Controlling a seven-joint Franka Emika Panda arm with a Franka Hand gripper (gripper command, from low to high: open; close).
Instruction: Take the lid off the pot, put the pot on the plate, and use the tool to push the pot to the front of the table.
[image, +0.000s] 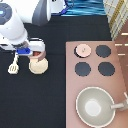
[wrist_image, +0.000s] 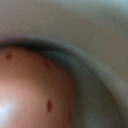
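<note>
While the tool (image: 14, 66) lies flat and ungrasped on the table (image: 50, 105), the gripper (image: 31, 53) — arm bent low — hangs beside it toward the exterior view's right, holding the pot (image: 39, 57) above the plate (image: 39, 67); the lid (image: 83, 49) rests on the stove (image: 120, 75).

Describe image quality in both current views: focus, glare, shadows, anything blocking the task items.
Exterior view: evenly lit, soft; the arm hides most of the pot, the end effector sits just above the plate; lid, tool and table unobstructed. Wrist view: heavily out of focus, a pink curved surface with a pale glare patch.
</note>
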